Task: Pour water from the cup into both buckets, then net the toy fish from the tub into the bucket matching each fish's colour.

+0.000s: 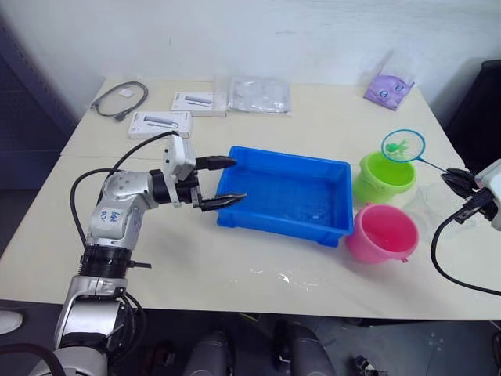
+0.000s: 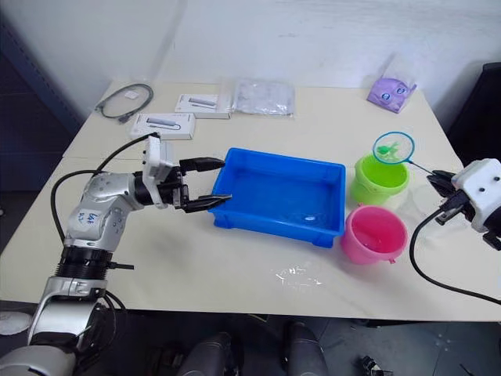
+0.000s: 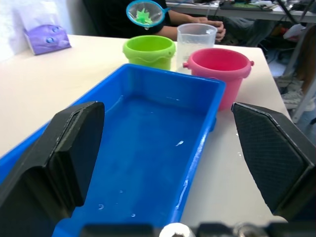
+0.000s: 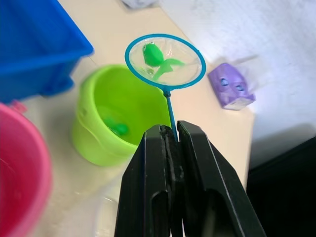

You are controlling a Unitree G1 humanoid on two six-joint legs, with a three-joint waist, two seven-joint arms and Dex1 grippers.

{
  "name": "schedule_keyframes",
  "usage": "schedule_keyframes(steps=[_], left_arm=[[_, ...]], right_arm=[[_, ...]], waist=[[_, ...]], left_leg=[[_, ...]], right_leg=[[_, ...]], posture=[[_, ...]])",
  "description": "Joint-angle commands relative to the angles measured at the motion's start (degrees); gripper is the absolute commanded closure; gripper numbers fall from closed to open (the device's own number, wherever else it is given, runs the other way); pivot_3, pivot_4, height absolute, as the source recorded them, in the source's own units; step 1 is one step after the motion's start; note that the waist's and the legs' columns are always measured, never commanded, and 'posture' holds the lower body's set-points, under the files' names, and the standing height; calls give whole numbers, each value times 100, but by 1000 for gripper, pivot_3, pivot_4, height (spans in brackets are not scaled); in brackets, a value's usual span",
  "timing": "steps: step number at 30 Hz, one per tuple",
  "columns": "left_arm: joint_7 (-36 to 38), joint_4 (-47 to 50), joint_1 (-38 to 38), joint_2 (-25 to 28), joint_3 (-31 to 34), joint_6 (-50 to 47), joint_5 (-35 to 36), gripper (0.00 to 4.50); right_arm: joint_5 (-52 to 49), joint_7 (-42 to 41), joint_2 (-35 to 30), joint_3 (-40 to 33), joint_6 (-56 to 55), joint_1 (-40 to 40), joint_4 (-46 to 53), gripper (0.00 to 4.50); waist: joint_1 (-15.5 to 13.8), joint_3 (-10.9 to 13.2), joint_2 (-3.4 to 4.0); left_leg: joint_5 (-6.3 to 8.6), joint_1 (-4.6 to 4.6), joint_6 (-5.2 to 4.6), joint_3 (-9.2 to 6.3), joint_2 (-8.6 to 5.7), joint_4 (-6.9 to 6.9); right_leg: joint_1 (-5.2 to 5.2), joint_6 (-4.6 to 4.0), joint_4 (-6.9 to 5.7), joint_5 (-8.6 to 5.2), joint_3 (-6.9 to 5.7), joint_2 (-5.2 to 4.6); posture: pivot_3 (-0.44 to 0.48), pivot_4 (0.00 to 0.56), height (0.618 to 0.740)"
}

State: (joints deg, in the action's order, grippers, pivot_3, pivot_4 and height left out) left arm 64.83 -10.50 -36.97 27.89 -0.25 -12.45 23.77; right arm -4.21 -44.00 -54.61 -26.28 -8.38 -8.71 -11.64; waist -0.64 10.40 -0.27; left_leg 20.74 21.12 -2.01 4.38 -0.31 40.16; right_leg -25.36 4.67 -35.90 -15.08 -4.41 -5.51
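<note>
Right claw (image 4: pixel 174 148) pinched the net (image 1: pixel 403 146) handle, green fish (image 4: pixel 153 54) in hoop above green bucket (image 1: pixel 383 177); netting step, tip next. Left claw (image 1: pixel 219 182) spread beside tub (image 1: pixel 286 196).

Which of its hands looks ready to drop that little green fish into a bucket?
The right hand, most likely. It grips the net by its handle, with the green fish inside, held above the green bucket. The left hand hangs open at the blue tub's left end.
</note>
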Motion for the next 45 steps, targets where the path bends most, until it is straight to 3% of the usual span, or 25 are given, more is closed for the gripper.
schedule_keyframes(steps=[1, 6, 16, 19, 25, 33, 45], left_arm=[[-85, 369, 32, -64, 41, 71, 77, 85], [-164, 439, 90, -157, -38, 73, 27, 85], [-303, 357, 171, -351, -98, 212, -39, 85], [-295, 313, 177, -390, -125, 255, -66, 85], [-275, 274, 157, -424, -116, 301, -76, 85], [-306, 223, 97, -475, -135, 344, -88, 85], [-465, 217, 84, -475, -97, 381, -166, 85]], right_arm=[[842, 727, -353, 168, -1144, -101, -577, 4500], [2712, 2299, -1096, 772, -2741, -46, -1155, 4500], [5096, 5492, -1688, 1696, -3399, -28, -1735, 4500], [5509, 6120, -1780, 2097, -3442, -288, -1957, 4500], [5747, 6606, -2025, 2623, -3417, -902, -2488, 4500], [5879, 6796, -2028, 3304, -3788, -1200, -2451, 4500], [5509, 6776, -2076, 3204, -3400, -1160, -2865, 4500]], waist=[[18, 0, 0], [75, -1, 5], [81, -1, 5], [85, -1, 5], [91, -1, 6], [88, -2, 6], [89, -2, 6]], left_leg=[[0, 0, 0, 1, 0, 0], [-3, -6, 4, 5, 0, -1], [-9, -11, 16, 10, 3, -2], [-10, -11, 17, 13, 3, -2], [-12, -17, 21, 20, 3, -5], [-12, -17, 21, 22, 6, -5], [-13, -16, 21, 25, 8, -5]], right_leg=[[0, 0, 1, 0, 3, -2], [-1, -1, 2, 0, 27, -5], [-1, -3, 13, -2, 49, -1], [-1, -3, 13, -2, 51, 0], [-1, -4, 11, -2, 58, 4], [-1, -4, 13, -2, 59, 7], [-1, -4, 12, -2, 59, 6]], posture=[[0, 150, 740], [0, 150, 740], [0, 150, 740], [0, 150, 740], [0, 150, 740], [0, 150, 740], [0, 150, 740]])
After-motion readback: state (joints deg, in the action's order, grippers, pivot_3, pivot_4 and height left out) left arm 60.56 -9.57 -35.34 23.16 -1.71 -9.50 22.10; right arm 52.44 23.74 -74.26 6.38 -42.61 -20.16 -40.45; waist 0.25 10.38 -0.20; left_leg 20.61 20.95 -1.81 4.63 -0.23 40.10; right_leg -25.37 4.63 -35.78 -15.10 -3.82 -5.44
